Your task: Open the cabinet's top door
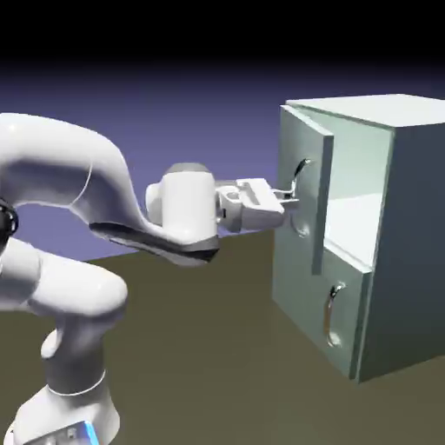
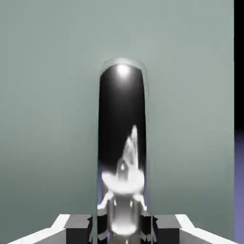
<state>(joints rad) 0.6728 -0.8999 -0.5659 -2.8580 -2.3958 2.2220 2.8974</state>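
The end effector [image 1: 285, 198] is clamped on the silver handle [image 1: 300, 178] of the top door [image 1: 304, 195], reaching level from the exterior view's left. That door stands ajar, swung a little out from the cabinet [image 1: 395, 235], which sits on the counter [image 1: 217, 348]. In the hand view the handle [image 2: 122, 143] (dark and mirror-bright) fills the middle, pinched between the fingers [image 2: 78, 224]. The lower panel [image 1: 335, 317] is shut.

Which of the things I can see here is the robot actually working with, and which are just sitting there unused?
In use:
- cabinet
- top door, already ajar
- its silver handle
- gripper, shut on that handle

Not in use:
- lower panel and its handle
- table
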